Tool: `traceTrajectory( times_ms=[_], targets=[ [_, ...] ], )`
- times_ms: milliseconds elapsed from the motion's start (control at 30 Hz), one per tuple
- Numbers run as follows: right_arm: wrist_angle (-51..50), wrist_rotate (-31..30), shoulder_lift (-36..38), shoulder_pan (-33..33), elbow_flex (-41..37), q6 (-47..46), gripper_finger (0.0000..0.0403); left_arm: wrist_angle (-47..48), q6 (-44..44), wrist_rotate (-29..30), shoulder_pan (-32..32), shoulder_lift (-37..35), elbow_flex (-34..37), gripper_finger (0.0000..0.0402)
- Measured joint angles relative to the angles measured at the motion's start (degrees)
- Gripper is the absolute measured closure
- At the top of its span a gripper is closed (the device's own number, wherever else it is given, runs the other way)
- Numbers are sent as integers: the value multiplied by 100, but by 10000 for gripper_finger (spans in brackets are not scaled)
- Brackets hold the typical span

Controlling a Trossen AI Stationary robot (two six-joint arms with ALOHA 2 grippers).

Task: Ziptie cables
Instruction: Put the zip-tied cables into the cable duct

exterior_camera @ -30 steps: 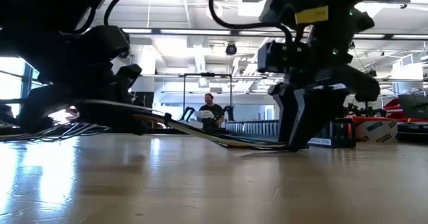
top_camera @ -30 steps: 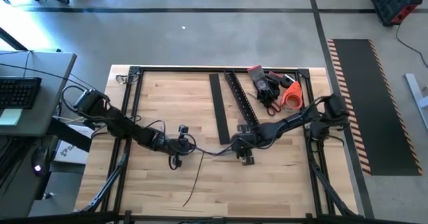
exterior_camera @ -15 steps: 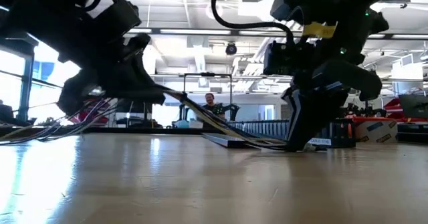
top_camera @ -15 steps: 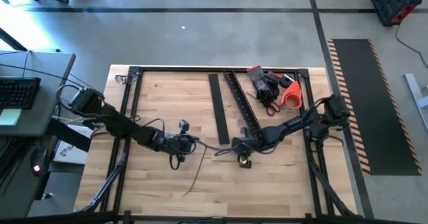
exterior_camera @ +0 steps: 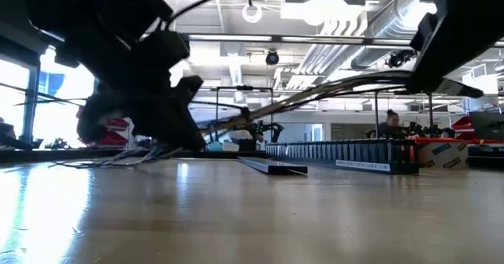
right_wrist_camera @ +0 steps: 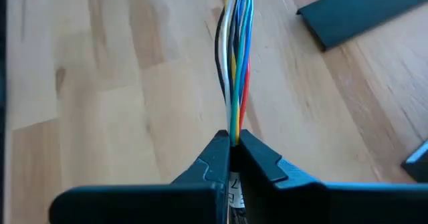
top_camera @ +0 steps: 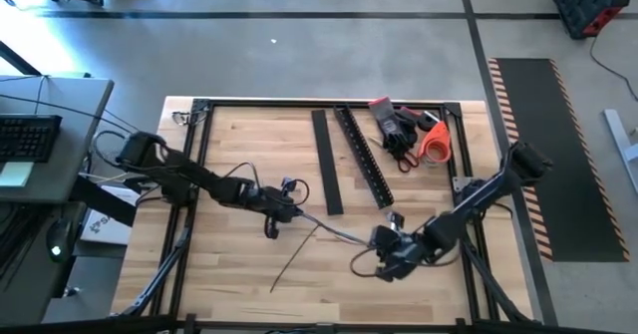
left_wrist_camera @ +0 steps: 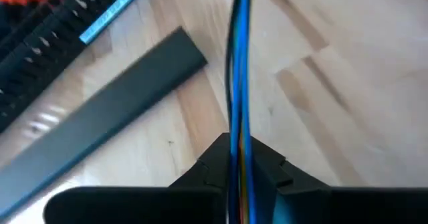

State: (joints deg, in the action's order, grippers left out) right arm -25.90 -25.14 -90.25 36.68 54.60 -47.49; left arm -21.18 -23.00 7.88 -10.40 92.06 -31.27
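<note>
The cables (top_camera: 334, 232), a thin bunch of blue, dark, white, yellow and red wires, run between my two grippers over the table's middle. My left gripper (top_camera: 287, 206) is shut on them at their left part. My right gripper (top_camera: 382, 242) is shut on them nearer the near edge. In the low view the cables (exterior_camera: 315, 98) rise from my left gripper (exterior_camera: 185, 134) up to my right gripper (exterior_camera: 425, 75). A loose tail (top_camera: 289, 266) of wires trails on the wood toward the near edge. My left gripper pinches the cables (left_wrist_camera: 239, 134) between its two fingers, with the bunch running straight out ahead, along the fingers. The gripper sits low near the table. My right gripper pinches the bunch (right_wrist_camera: 235, 127) between its fingertips, several wires together, running on along the fingers. This end is lifted clear of the table, and the span to the other gripper looks nearly straight.
Two long black rails (top_camera: 326, 160) (top_camera: 364, 155) lie on the far half of the table. Black gloves (top_camera: 399, 127) and an orange-handled tool (top_camera: 434, 142) sit at the far right corner. A black frame (top_camera: 199, 155) borders the table. People (exterior_camera: 390, 122) show in the room behind.
My right gripper has moved from beside the rails toward the table's near edge and somewhat right, and has risen. It has newly taken hold, lifting that end of the cables off the wood and drawing them straighter. My left gripper has shifted a little right.
</note>
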Motion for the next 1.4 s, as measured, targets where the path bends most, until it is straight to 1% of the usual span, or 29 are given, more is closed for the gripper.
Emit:
traceTrajectory(
  times_ms=[133, 200, 333, 400, 600, 733, 867, 933, 1000, 1133, 1233, 1300, 1400],
  targets=[
    [-129, -209, 15, 289, 43, -375, 402, -377, 229, -45, 69, 630, -5, 367],
    [-283, -243, 15, 403, 138, -528, 402, -769, 369, -159, 79, 912, -28, 355],
    [-516, -265, 15, 450, 363, -546, 402, -1151, 629, -245, 69, 1282, -135, 324],
    [-701, -309, 15, 460, 432, -541, 402, -1152, 712, -270, 72, 1332, -197, 306],
    [-610, -279, 15, 391, 471, -513, 403, -1299, 799, -472, 77, 1359, -295, 253],
    [-430, -281, 17, 383, 471, -465, 403, -1393, 819, -583, 32, 1541, -488, 237],
    [-234, -283, 30, 416, 543, -346, 403, -1480, 896, -476, -88, 1831, -782, 238],
    [-242, -319, 38, 474, 706, -298, 403, -1486, 936, -216, -175, 1963, -894, 241],
    [-461, -341, 39, 554, 888, -318, 403, -1493, 945, 134, -263, 2002, -920, 245],
    [-1001, -351, 41, 782, 1165, -737, 403, -1310, 923, 844, -449, 1938, -904, 266],
    [-1351, -361, 48, 963, 1248, -1282, 403, -1101, 1013, 1249, -537, 1859, -899, 286],
    [-1519, -377, 48, 1088, 1280, -1595, 403, -997, 1035, 1438, -559, 1825, -898, 298],
    [-1614, -384, 48, 1292, 1288, -2028, 403, -858, 1002, 1561, -517, 1814, -896, 316]
  ],
)
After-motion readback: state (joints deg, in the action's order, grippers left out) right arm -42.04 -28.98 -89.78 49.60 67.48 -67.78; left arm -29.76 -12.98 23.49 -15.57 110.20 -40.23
